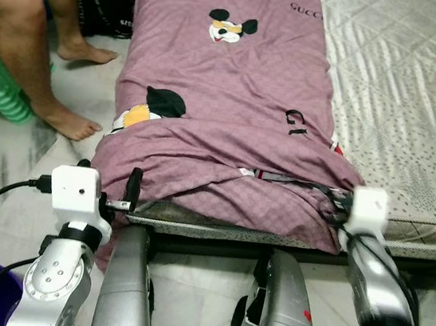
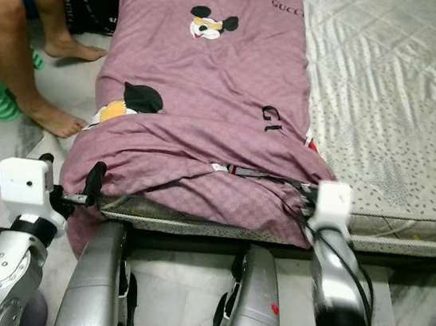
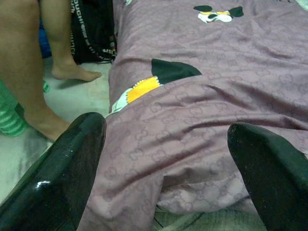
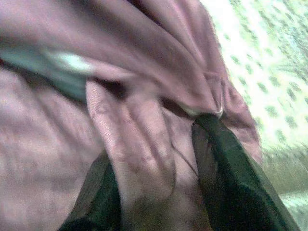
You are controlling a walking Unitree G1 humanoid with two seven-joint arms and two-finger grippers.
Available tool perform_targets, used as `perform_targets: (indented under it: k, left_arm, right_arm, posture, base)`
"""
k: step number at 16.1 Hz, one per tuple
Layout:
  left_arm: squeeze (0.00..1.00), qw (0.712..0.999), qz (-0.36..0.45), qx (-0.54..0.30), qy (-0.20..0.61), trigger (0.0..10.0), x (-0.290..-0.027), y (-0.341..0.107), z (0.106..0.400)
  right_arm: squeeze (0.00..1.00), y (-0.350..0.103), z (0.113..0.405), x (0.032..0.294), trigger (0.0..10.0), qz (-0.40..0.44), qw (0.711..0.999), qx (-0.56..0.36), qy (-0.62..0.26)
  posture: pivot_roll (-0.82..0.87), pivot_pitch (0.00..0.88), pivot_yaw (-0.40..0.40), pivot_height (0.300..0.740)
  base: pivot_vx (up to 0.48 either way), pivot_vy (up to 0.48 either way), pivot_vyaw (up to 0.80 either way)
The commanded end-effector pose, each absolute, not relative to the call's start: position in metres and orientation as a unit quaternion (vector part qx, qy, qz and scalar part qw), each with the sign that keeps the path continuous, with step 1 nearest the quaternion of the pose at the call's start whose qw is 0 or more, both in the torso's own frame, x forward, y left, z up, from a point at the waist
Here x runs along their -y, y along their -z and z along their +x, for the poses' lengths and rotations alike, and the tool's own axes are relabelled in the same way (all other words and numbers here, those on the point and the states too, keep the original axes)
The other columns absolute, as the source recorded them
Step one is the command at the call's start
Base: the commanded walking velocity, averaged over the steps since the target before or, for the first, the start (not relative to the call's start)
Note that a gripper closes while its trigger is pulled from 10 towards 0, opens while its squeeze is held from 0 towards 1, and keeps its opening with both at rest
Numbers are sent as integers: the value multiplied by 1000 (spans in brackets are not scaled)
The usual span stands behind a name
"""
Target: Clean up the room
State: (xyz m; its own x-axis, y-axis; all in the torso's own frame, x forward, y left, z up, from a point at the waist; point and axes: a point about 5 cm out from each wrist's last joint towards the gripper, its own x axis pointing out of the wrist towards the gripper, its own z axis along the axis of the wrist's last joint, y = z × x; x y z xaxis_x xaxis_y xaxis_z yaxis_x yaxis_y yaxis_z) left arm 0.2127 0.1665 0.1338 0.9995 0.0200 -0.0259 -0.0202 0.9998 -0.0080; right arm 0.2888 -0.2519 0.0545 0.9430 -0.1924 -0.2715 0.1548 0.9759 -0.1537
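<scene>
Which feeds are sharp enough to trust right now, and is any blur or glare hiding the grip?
Left eye view: evenly lit and sharp, blanket print readable. Left wrist view: fairly sharp, a small glint on one of the fingers, which stand apart. Right wrist view: soft and smeared, bed washed out bright; a fold of blanket sits between the right gripper fingers.

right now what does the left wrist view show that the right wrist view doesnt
Left wrist view alone: the left gripper open, its two black fingers spread wide in front of the bunched end of the purple blanket, a cartoon print on the cloth, and a person's bare legs on the floor beside the bed. Right wrist view alone: the right gripper open around a loose fold of the blanket, and the pale patterned mattress. Both: the same purple blanket.
</scene>
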Motion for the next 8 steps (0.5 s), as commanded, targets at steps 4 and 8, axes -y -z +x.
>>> perform_targets:
  k: [4, 8]
  left_arm:
    - [0, 1000, -3, -10, -11, 10000, -169, -132, 220]
    - [0, 1000, 0, 0, -7, 10000, -171, -132, 229]
  right_arm:
    - [0, -51, 250, 249, 0, 32, 987, -148, 45]
    - [0, -42, 217, 244, 0, 70, 980, -179, -45]
  posture:
    - [5, 161, 34, 572]
    - [-14, 131, 45, 572]
  base:
    - [0, 0, 0]
    - [0, 0, 0]
